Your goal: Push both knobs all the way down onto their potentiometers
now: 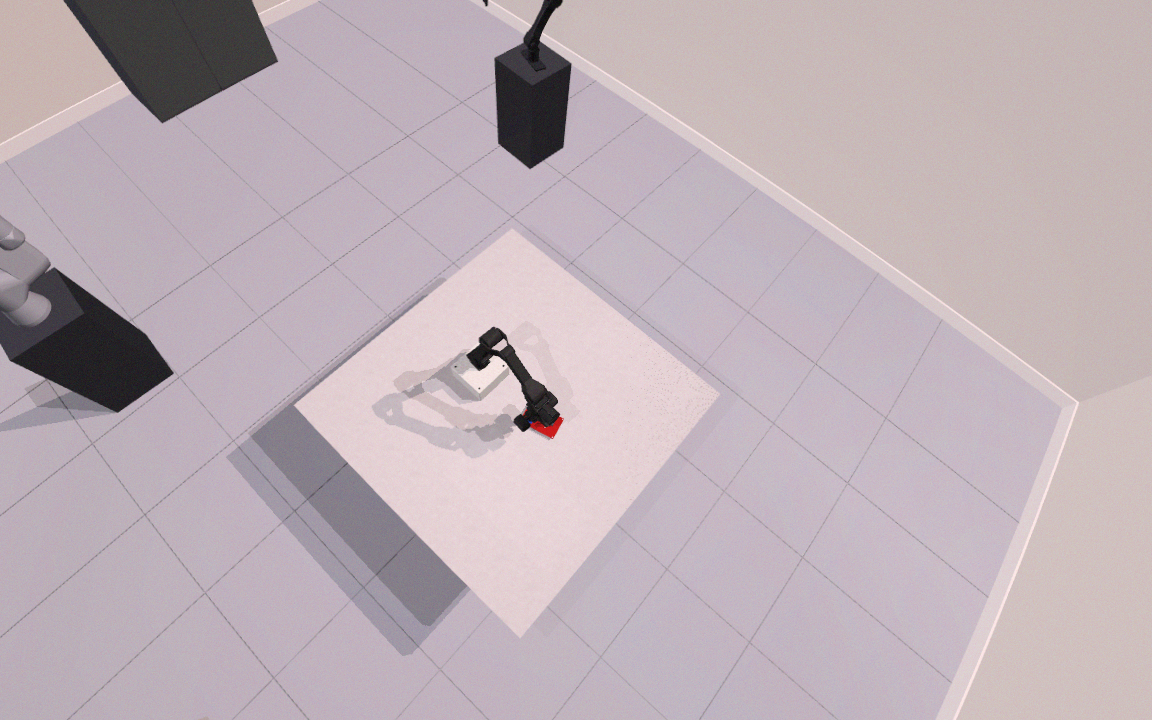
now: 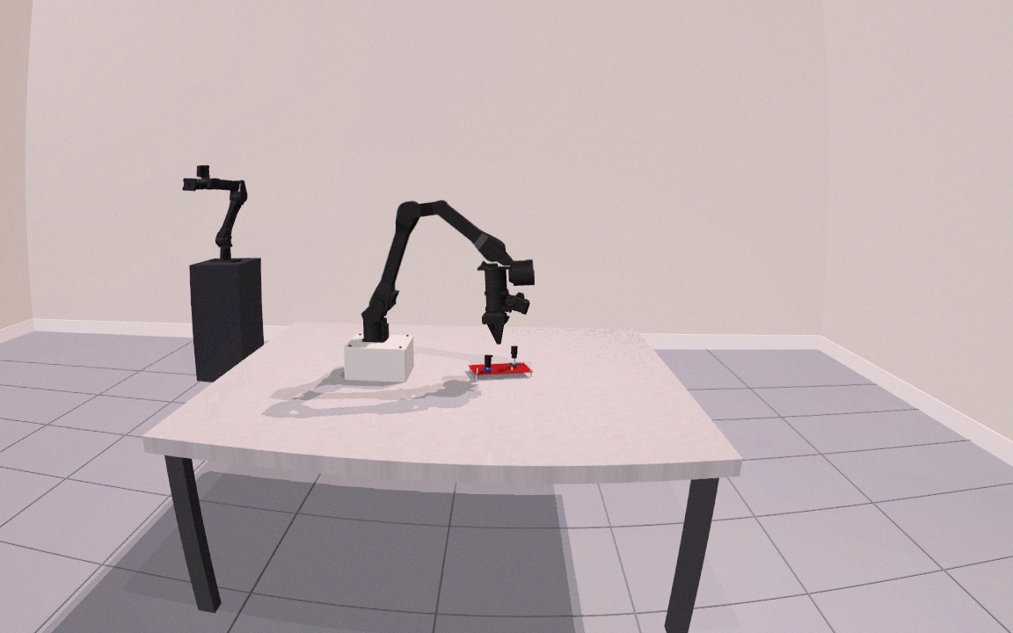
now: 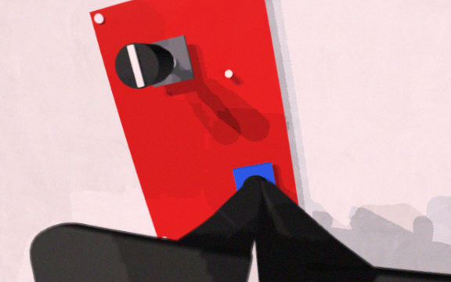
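In the top view, the red rectangular circuit board (image 1: 548, 429) (image 2: 500, 369) (image 3: 210, 157) lies at about 4 o'clock from the white block-shaped arm base (image 1: 479, 390) (image 2: 378, 361), both on the pale square table (image 1: 517, 537) (image 2: 416, 425). The black parallel-jaw gripper (image 1: 537, 417) (image 2: 499, 341) (image 3: 257, 191) is over the board's 10 o'clock part and covers some of it.

In the exterior view, the board stands on short legs, at 3 o'clock from the base. The gripper points straight down above it, its jaws pressed together with nothing between them. At 7 o'clock from the tips is a black cylindrical knob (image 2: 487, 360), low over the blue square potentiometer (image 2: 487, 369) (image 3: 248, 174). At 4 o'clock, another black cylindrical knob with a white stripe (image 2: 513, 349) (image 3: 131, 66) stands high, bare shaft showing beneath it.

In the wrist view, the striped knob and its grey square potentiometer (image 3: 184, 59) are at 11 o'clock from the blue one. The stripe runs from near 12 toward 6. The closed fingertips overlap the blue potentiometer's 6 o'clock side, so whether its knob is fully seated cannot be told.
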You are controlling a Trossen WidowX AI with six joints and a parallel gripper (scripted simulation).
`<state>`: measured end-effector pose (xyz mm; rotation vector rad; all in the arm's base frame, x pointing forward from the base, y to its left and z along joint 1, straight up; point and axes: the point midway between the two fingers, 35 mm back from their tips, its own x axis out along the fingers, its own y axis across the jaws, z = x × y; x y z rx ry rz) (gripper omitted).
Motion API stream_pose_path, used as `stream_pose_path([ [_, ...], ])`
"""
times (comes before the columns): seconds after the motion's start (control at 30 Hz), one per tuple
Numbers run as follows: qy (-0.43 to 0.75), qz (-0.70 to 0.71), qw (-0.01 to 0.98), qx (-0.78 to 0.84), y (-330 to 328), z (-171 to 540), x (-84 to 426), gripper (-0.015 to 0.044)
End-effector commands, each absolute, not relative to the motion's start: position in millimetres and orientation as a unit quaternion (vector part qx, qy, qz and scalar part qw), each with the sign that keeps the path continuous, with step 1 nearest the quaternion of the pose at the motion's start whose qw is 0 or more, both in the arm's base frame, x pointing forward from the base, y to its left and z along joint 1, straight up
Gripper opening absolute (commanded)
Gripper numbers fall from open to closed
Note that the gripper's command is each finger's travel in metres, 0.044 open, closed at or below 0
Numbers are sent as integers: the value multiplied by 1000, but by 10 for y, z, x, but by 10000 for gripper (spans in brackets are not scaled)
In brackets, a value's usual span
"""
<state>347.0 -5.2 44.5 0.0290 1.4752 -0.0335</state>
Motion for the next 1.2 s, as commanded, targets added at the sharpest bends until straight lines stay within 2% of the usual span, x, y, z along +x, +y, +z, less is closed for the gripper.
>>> stream_pose_path([
  [0.0, 670, -71, 735, 76, -16, 476, 3515, 0],
  [0.57, 627, -261, 678, 282, 106, 552, 3630, 0],
  [1.17, 523, -442, 555, 472, 236, 630, 3734, 0],
])
